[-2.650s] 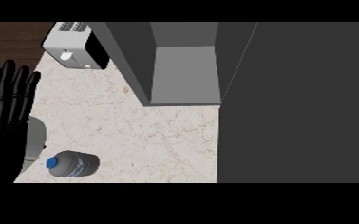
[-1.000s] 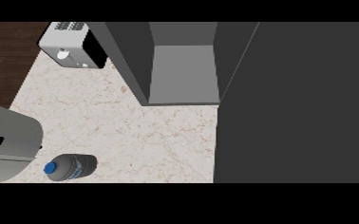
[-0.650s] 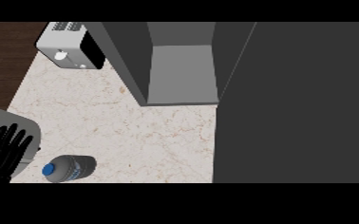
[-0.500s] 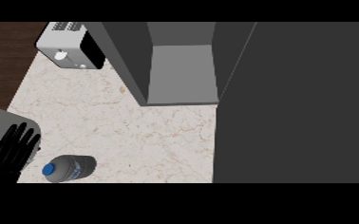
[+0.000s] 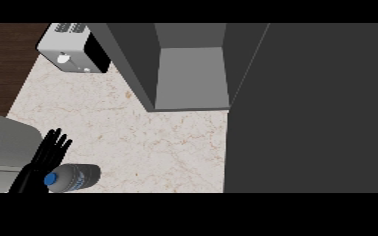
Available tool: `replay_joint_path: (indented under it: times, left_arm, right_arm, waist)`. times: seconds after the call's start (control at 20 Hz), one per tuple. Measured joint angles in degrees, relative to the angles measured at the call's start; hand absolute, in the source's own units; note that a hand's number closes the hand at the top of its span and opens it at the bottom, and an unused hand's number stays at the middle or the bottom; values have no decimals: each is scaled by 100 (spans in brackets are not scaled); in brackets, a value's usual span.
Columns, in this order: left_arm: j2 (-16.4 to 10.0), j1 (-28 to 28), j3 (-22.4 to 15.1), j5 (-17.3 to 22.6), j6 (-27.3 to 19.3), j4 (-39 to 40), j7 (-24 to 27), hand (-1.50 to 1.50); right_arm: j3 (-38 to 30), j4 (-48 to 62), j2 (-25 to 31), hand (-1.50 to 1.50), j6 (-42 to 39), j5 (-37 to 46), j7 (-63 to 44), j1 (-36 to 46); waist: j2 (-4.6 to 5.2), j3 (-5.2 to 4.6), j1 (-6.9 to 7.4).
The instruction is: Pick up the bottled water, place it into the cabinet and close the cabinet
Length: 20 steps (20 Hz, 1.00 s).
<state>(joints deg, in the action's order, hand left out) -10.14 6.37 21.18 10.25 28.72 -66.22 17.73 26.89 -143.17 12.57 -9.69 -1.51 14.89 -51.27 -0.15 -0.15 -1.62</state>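
My left hand (image 5: 38, 164) is at the lower left of the head view, fingers straight and held close together, pointing up and a bit right, not curled round anything. It sits right against the cap end of the bottled water (image 5: 77, 176); the blue cap (image 5: 50, 179) shows at the hand's edge. I can't tell whether there's contact or the hand is just above it. A grey object (image 5: 15, 145) is at the left edge behind it.

The change: half a second ago the hand was further left, with a gap to the bottle, and before that it was out of sight for a moment. So it has swung in and closed that gap. The bottle stands upright on the marble counter (image 5: 148, 135) in about the same spot, not lifted.

For the task, I judge this the end of the approach. The grasp isn't made, and the fingers need to wrap the body next.

Further out, the cabinet (image 5: 140, 65) stands open across the counter, well apart from the bottle, its grey inside (image 5: 190, 75) bare. The dark panel (image 5: 310, 110) on the right I take to be its door. A toaster (image 5: 70, 55) sits at the upper left. The right hand is out of sight.
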Motion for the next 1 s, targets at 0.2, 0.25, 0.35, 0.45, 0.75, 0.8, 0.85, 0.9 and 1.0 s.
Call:
replay_joint_path:
  times: [0.2,0.25,0.35,0.45,0.75,0.8,0.85,0.9,1.0]
  left_arm:
    - [-61,-216,-67,-308,158,841,744,-150]
    - [-71,-353,-86,-378,158,1077,866,-150]
    - [-73,-457,-133,-543,169,1466,1236,-150]
    - [-145,-670,-112,-590,216,1917,1464,150]
    - [-159,-1051,-241,-937,-134,2731,2256,150]
    - [-194,-1110,-286,-1039,-253,2797,2373,150]
    - [-209,-1147,-312,-1117,-371,2876,2542,150]
    - [-223,-1218,-338,-1204,-504,2985,2707,150]
    - [-238,-1337,-394,-1370,-801,3118,2994,150]
  right_arm:
    - [45,2,152,-150,22,31,213,-184]
    - [-14,3,196,-150,12,32,277,-186]
    - [136,6,256,-150,34,58,408,-344]
    - [138,7,318,-150,62,73,449,-343]
    - [222,4,467,-150,190,115,623,-471]
    - [246,4,491,-150,209,124,646,-473]
    - [244,6,529,-150,218,129,699,-515]
    - [253,5,538,-150,247,132,701,-510]
    - [242,12,600,-150,260,138,766,-539]
  waist:
    - [2,-2,3]
    - [5,-2,-2]
    - [1,-4,-18]
    - [9,-7,-15]
    - [7,2,-8]
    - [6,4,-10]
    - [2,8,-14]
    - [5,11,-18]
    - [4,17,-21]
